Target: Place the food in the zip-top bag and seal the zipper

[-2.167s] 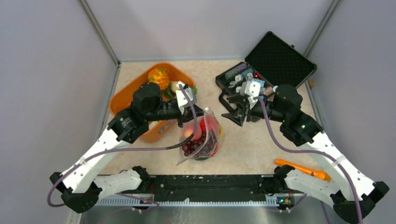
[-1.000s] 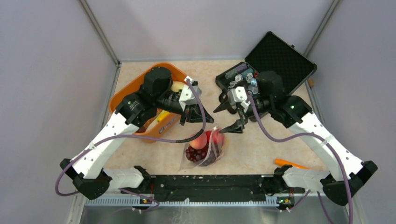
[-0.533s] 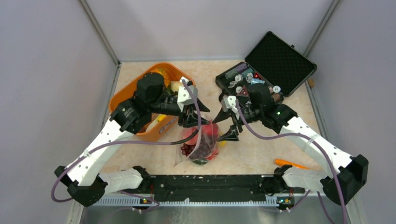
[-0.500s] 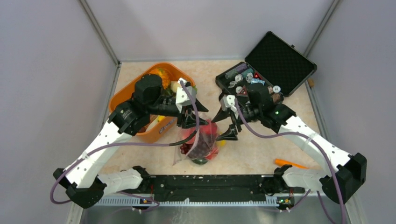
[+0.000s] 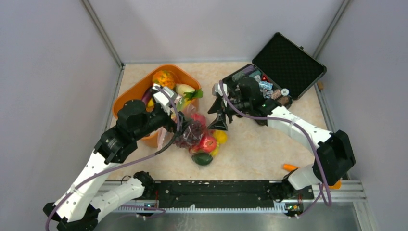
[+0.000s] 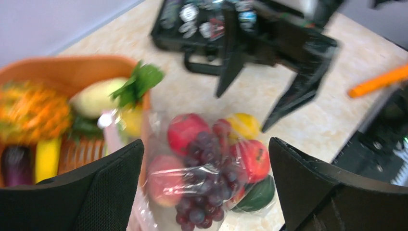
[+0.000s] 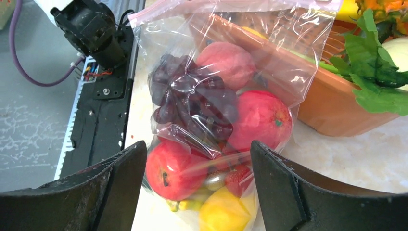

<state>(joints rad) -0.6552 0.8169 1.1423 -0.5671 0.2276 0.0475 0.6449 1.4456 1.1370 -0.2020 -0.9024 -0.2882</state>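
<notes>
Zip-top bag [image 5: 196, 137] of food [image 7: 260, 118] lies 10-to-4 o'clock, zipper [image 7: 216, 6] at 10.
Left gripper [image 6: 205, 144] and right gripper [image 7: 197, 144] angle down over it, both spread.

The left arm [image 5: 91, 166] stretches forward and inward with the left gripper [image 6: 206, 144] spread wide, while the right arm [image 5: 298, 130] folds back across to its left, the right gripper [image 7: 197, 144] less widely agape and tilted downward, the two apparently facing each other, near but apart.
</notes>
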